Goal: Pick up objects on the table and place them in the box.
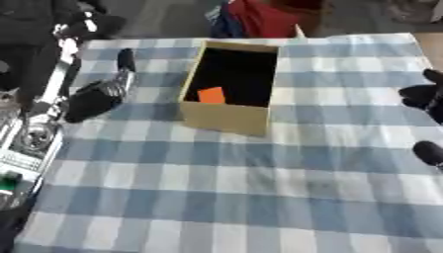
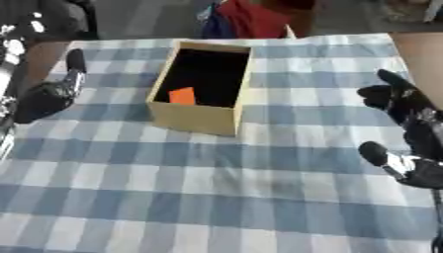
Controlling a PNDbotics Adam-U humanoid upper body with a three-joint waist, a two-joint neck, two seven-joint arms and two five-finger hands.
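The checked worktop filled the frame, and I saw no loose objects left on its cloth. The cardboard box stood at upper centre, an orange block lying inside near its front wall. I judged the packing nearly done; the sensible move was to scan the edges before reaching again. My right hand hovered at the right edge, fingers spread and empty. My left hand, upper left, looked relaxed, holding nothing.
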